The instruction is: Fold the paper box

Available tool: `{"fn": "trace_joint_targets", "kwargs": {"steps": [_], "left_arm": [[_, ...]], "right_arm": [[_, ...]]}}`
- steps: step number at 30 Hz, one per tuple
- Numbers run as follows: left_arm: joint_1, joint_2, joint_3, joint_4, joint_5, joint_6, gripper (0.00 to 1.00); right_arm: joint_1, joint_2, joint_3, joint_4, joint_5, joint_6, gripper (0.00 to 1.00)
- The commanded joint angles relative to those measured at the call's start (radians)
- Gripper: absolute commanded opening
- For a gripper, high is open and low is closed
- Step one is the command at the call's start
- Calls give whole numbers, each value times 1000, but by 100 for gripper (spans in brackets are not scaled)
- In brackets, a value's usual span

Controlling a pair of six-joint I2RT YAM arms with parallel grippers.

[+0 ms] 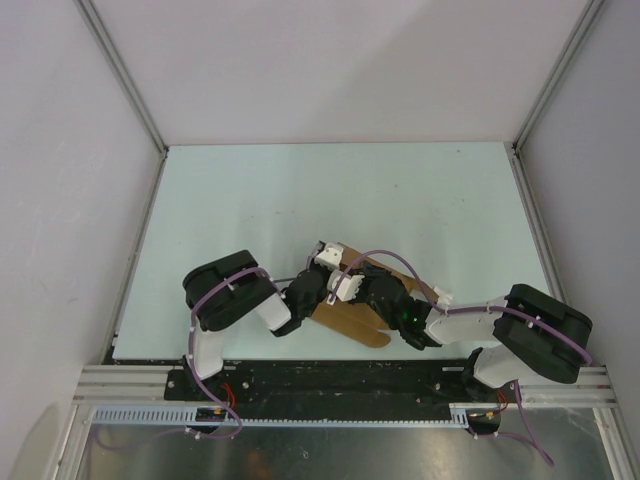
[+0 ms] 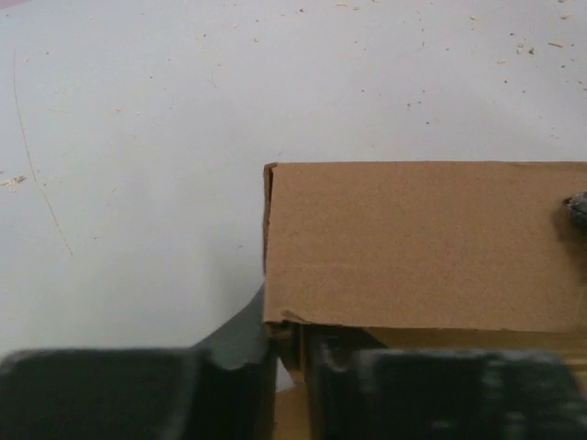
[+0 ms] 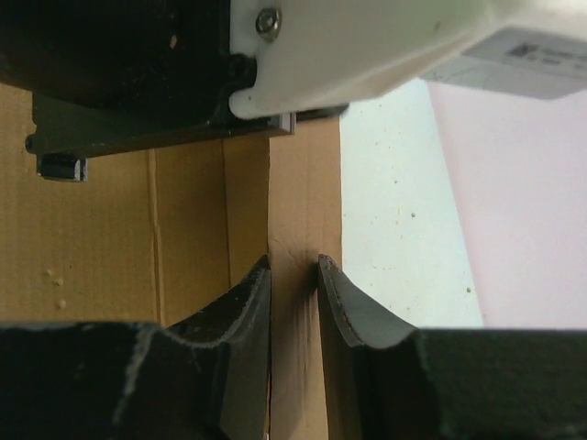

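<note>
The top view looks down from above and behind the arm bases (image 1: 205, 350) (they line its bottom edge) and takes in the whole surface (image 1: 300, 190). The wrist views peer forward past the left tool (image 2: 289, 353) and the right tool (image 3: 293, 275), very close to the paper box (image 2: 422, 243), which all three views share.

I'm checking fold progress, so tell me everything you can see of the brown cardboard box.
The plain brown kraft cardboard box lies on the pale green table near its front edge, mostly hidden under both arms. It looks partly folded: one panel stands raised with a crisp corner, and scored creases cross another. The left tool and the right tool each pinch a thin panel edge. A rounded flap points toward the arm bases.
</note>
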Motion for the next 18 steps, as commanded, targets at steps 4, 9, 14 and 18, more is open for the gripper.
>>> {"fn": "trace_joint_targets", "kwargs": {"steps": [4, 9, 14, 18], "left_arm": [[-37, -39, 26, 326, 110, 56, 51], [-39, -68, -17, 326, 143, 25, 59], [-39, -115, -76, 327, 160, -24, 61], [-39, -150, -123, 326, 140, -55, 63]], "right_arm": [[20, 23, -25, -91, -123, 86, 29], [18, 20, -25, -85, -137, 89, 31], [15, 22, -25, -87, -146, 95, 41], [14, 13, -26, -84, -152, 96, 45]]}}
